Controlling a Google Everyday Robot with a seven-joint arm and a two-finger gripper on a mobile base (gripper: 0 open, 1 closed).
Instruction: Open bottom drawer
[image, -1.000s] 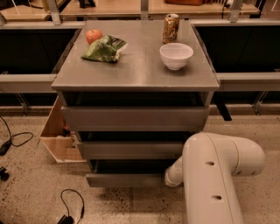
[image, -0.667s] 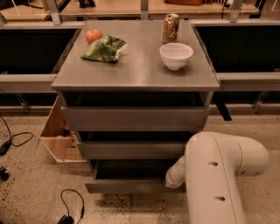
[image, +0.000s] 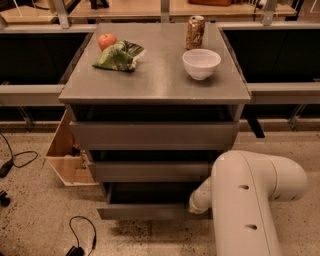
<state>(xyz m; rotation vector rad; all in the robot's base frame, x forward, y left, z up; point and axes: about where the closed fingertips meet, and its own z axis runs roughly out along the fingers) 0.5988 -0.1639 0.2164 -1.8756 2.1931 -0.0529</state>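
The bottom drawer (image: 145, 212) is the lowest, slimmest grey metal front of the three on the cabinet. It stands pulled out a little, with a dark gap above its front. My white arm (image: 250, 200) fills the lower right. My gripper (image: 196, 204) is at the arm's tip, against the right end of the bottom drawer's front, mostly hidden by the arm. The middle drawer (image: 150, 171) and the top drawer (image: 152, 134) also stand slightly out.
On the cabinet top (image: 155, 82) are an apple (image: 106, 40), a green chip bag (image: 119, 56), a can (image: 195, 32) and a white bowl (image: 201, 63). A wooden box (image: 67, 157) stands at the cabinet's left. Black cables (image: 80, 235) lie on the floor.
The bottom drawer has slid further out toward me, and my arm has drawn back with it.
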